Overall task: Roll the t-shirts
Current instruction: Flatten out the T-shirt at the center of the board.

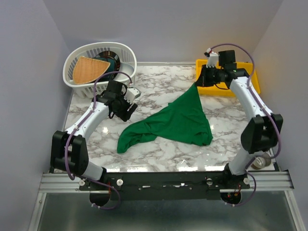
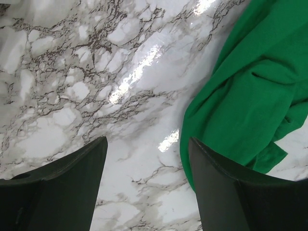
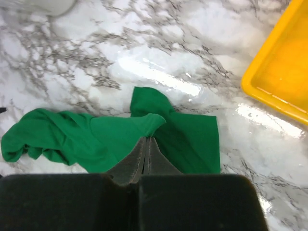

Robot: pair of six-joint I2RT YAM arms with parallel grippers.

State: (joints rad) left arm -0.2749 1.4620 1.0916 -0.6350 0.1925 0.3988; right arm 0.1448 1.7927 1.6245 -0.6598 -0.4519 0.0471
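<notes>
1. Pinching a fold of the green t-shirt (image 1: 180,120), the right claw (image 3: 146,140) is seen closed.
2. The t-shirt is spread crumpled at the middle of the tabletop (image 1: 159,79), its peak pointing toward 1 o'clock.
3. The left claw (image 2: 147,151) is held open above bare marble, at 9 o'clock of the t-shirt.
4. A yellow tray (image 1: 255,84) is seen at 1 o'clock, a white basket (image 1: 126,54) at 11 o'clock.

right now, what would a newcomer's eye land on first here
The emerald-green t-shirt lies crumpled in the middle of the marble table, one corner pinched in the shut right gripper near the yellow tray at far right. A white laundry basket sits at far left, and the left gripper hangs open beside the shirt's edge.
</notes>
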